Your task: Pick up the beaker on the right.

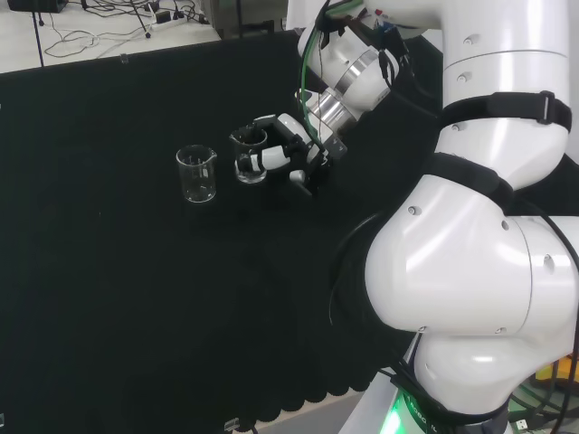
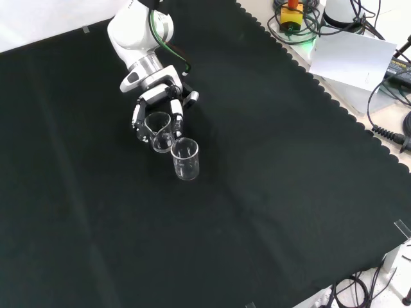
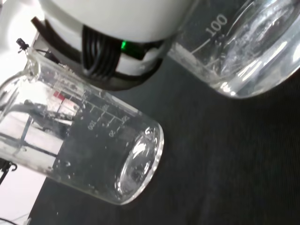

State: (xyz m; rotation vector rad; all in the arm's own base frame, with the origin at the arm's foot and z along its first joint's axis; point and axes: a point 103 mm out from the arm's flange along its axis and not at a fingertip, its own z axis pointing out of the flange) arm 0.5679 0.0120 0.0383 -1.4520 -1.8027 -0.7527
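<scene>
Two clear beakers stand close together on the black cloth point(image 1: 109, 298). In the head view the right beaker point(image 1: 251, 155) has the hand point(image 1: 288, 149) wrapped around it — white fingers point(image 1: 270, 160) curl across its front wall and the thumb side sits behind, so I'd call this a grasp on the beaker. It looks to be resting on the cloth, not lifted yet, though that's hard to be sure of. The left beaker point(image 1: 196, 174) stands just beside it, apart from the hand.

In the front view the held beaker point(image 2: 158, 124) is farther off, with the other beaker point(image 2: 185, 158) nearer and almost touching.

For the lift, I'd go straight up and slowly. The neighbour is so close that any sideways drift could knock it over. Keep the beaker upright, and check that the fingers sit below the flared rim so the glass can't slide down through them.

Material-wise, both are smooth, thin-walled clear cylinders with a pour spout, printed graduation marks and a thick rounded base — slippery stuff. The wrist view shows one beaker point(image 3: 84, 150) and the other point(image 3: 243, 47) up close, both seemingly empty. The cloth is matte and soft with a scalloped edge, so it shouldn't grab the base.
</scene>
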